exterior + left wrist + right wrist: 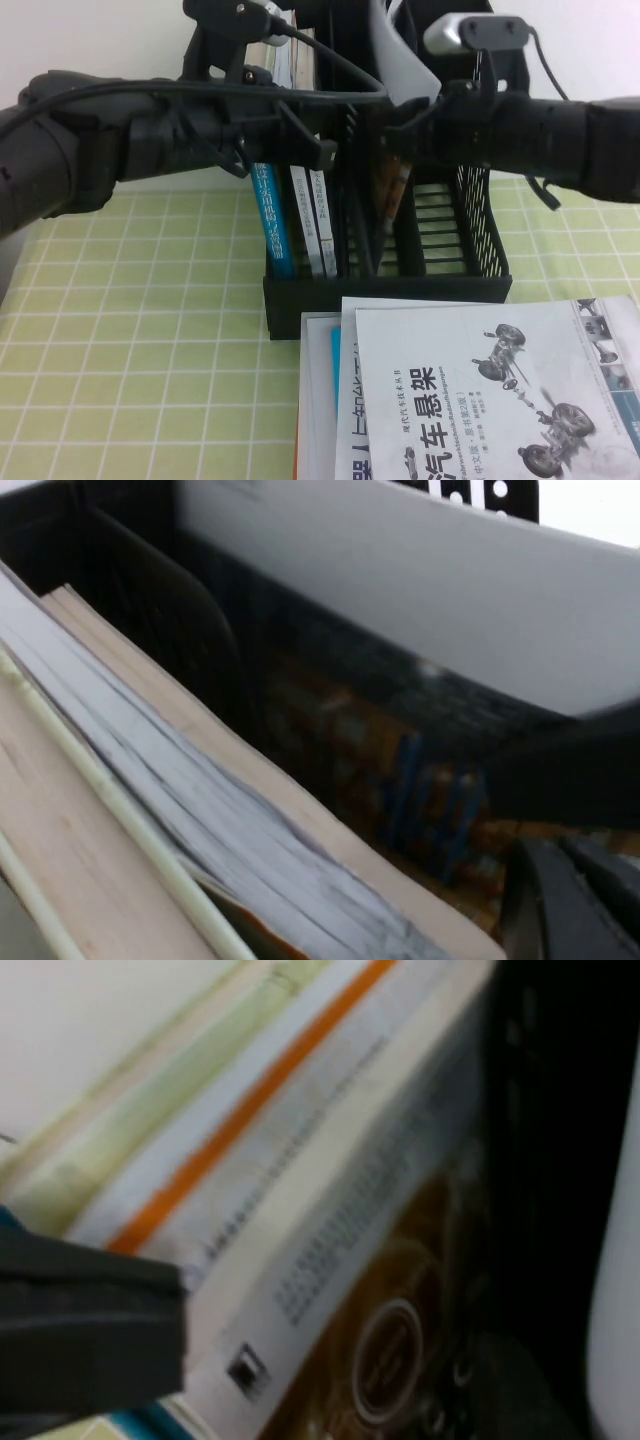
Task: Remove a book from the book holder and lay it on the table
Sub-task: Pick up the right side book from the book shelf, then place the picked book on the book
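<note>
A: Item, the book (390,190): leaning in the book holder (385,285), middle compartment.
B: Left gripper (300,140), right gripper (405,115) at its top; jaws' state unclear. Lift straight, then lay on the table (130,330).

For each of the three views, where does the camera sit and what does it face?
High view: raised on the robot's side, angled down at the book holder on the table; both arms show, left gripper and right gripper at the rack.
Left wrist view: looks into the rack at page edges and the book; a gripper finger shows.
Right wrist view: close on book covers; a dark finger shows.
Shared: the rack's books appear in all three.
</note>
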You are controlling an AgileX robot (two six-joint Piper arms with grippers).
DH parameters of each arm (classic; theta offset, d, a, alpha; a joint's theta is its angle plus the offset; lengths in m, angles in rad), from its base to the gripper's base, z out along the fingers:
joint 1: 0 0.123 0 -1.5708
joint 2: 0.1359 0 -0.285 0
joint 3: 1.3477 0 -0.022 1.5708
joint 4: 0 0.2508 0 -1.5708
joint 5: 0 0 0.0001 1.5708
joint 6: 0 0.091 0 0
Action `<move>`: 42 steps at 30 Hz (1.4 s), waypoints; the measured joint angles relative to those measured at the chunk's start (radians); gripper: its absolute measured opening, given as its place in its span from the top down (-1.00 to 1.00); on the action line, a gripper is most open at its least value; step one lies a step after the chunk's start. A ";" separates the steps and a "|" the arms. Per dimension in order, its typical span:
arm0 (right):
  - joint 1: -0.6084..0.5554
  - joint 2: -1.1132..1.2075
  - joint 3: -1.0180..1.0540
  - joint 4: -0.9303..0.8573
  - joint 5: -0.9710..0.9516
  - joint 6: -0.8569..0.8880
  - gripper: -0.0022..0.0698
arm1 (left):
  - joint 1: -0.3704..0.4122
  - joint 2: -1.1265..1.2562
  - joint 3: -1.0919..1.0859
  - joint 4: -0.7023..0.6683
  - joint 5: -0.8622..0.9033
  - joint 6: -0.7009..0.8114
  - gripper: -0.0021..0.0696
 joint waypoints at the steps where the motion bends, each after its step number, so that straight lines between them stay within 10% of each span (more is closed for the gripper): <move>1: 0.002 0.005 -0.017 0.000 0.019 -0.013 0.49 | 0.000 0.000 0.000 0.000 0.000 0.000 0.95; 11: -0.008 -0.155 -0.065 -0.039 0.142 0.047 0.89 | 0.000 -0.012 -0.002 0.027 0.032 0.000 0.95; 16: -0.016 -0.319 -0.154 -0.451 0.381 0.421 0.89 | 0.000 -0.107 -0.002 0.073 0.045 -0.040 0.95; 27: 0.020 -0.368 -0.539 -1.072 0.954 0.794 0.89 | 0.000 -0.458 -0.004 0.633 0.281 -0.752 0.95; 42: 0.674 -0.364 -0.228 -2.212 0.954 1.028 0.89 | 0.002 -0.853 -0.004 1.135 0.628 -1.201 0.95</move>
